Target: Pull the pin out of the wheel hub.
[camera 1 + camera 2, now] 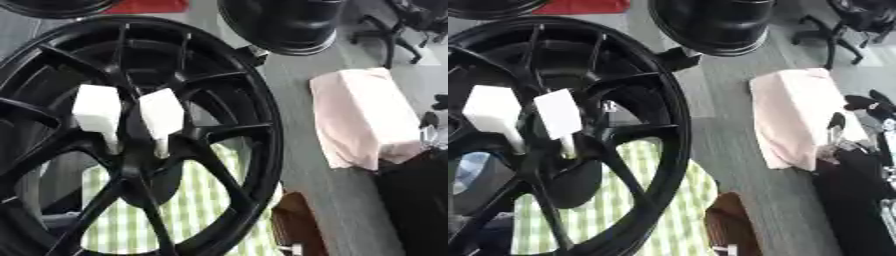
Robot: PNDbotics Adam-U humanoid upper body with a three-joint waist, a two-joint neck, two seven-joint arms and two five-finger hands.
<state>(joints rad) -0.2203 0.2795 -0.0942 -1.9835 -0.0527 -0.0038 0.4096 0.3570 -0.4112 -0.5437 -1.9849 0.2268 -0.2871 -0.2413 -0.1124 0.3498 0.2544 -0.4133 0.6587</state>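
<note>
Pins: two white blocky plastic pins, one (96,111) beside the other (162,117), sit seated at the centre of the black spoked metal wheel hub (131,150) (neither drawn out). Right hand (866,107) shows at the right edge, finger state untellable.

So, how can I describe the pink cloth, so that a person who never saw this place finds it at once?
Start from the big black spoked wheel that fills the left of the view, then look right across the grey floor. The pink cloth lies there draped over a box-shaped thing, beside the robot's black right hand. It is the only plain pale pink thing; the other cloth, behind the wheel, is green and white checked.
</note>
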